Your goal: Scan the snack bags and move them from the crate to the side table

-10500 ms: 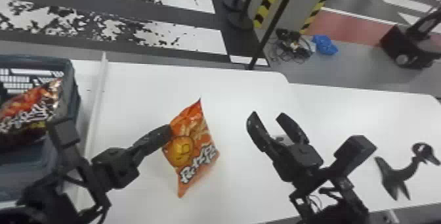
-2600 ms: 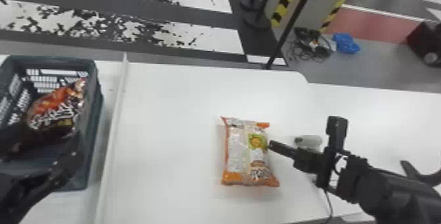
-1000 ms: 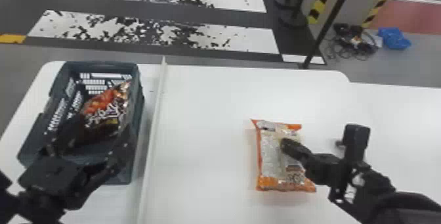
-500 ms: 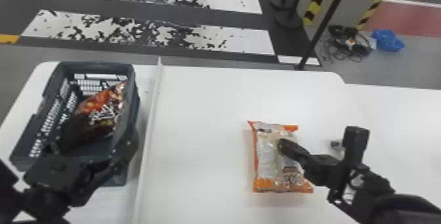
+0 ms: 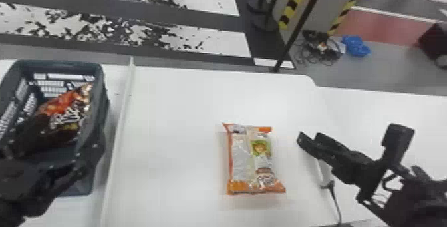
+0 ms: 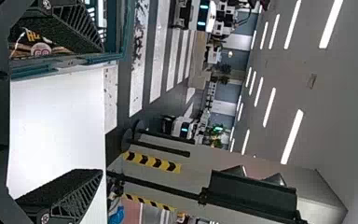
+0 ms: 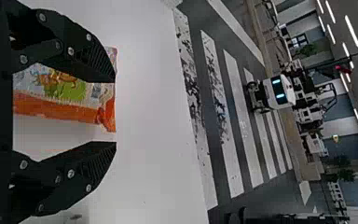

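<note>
Snack bag (image 5: pixel 249 159): flat on the worktop (image 5: pixel 176 116)
Right fingers (image 5: pixel 307 143): spread wide, apart from it
Cable (image 5: pixel 336 203): near them
White ridge (image 5: pixel 116 136): between bag and crate (image 5: pixel 104 103)
Crate: holds second bag (image 5: pixel 68 114)
Left fingers (image 5: pixel 71 174): wide, at crate

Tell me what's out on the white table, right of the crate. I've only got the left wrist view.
Observer: An orange snack bag is lying flat on the table, in the head view.

Operator: Is the right gripper on it?

Observer: No, in the head view the right gripper is to the bag's right, fingers apart and a strip of bare table between them and the bag.

Operator: Anything to tell which face is up?

Observer: The upper face has a small green patch with a picture on it.
</note>
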Robot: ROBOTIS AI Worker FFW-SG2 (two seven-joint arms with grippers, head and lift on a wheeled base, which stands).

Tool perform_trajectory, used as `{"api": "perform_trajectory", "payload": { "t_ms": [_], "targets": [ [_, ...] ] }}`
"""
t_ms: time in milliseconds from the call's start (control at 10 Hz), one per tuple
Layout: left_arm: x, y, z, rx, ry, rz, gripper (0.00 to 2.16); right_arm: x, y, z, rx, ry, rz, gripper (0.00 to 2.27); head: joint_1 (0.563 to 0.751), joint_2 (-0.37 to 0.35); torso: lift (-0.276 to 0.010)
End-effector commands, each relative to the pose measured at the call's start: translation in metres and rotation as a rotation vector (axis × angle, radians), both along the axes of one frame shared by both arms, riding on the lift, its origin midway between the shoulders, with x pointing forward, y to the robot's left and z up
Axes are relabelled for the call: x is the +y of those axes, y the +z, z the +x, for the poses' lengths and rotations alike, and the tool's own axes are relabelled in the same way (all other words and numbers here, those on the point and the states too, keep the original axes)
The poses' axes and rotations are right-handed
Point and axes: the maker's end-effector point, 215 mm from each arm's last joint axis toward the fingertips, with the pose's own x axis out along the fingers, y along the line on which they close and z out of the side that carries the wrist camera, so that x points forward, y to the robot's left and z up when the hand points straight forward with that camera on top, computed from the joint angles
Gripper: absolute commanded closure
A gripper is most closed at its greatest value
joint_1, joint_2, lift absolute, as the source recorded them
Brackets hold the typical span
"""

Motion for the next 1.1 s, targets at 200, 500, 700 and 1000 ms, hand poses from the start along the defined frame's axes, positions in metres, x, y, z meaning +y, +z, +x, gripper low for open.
{"api": "perform_trajectory", "payload": {
  "t_ms": [200,500,700,1000],
  "targets": [
    [0.006,0.002,0.002,-0.010,0.007,0.014,0.08,-0.062,-0.046,-0.012,0.016,-0.044,-0.091,0.05,0.695,-0.350,-0.087],
    [0.008,-0.002,0.001,0.001,0.008,0.012,0.08,-0.090,-0.083,-0.008,0.024,-0.049,-0.124,0.06,0.695,-0.350,-0.087],
    [0.008,-0.006,0.002,0.007,0.015,0.006,0.08,-0.100,-0.107,-0.007,0.045,-0.061,-0.122,0.07,0.695,-0.350,-0.087],
    [0.009,-0.005,0.002,0.007,0.013,0.004,0.08,-0.098,-0.138,-0.009,0.038,-0.046,-0.149,0.08,0.695,-0.350,-0.087]
  ]
}}
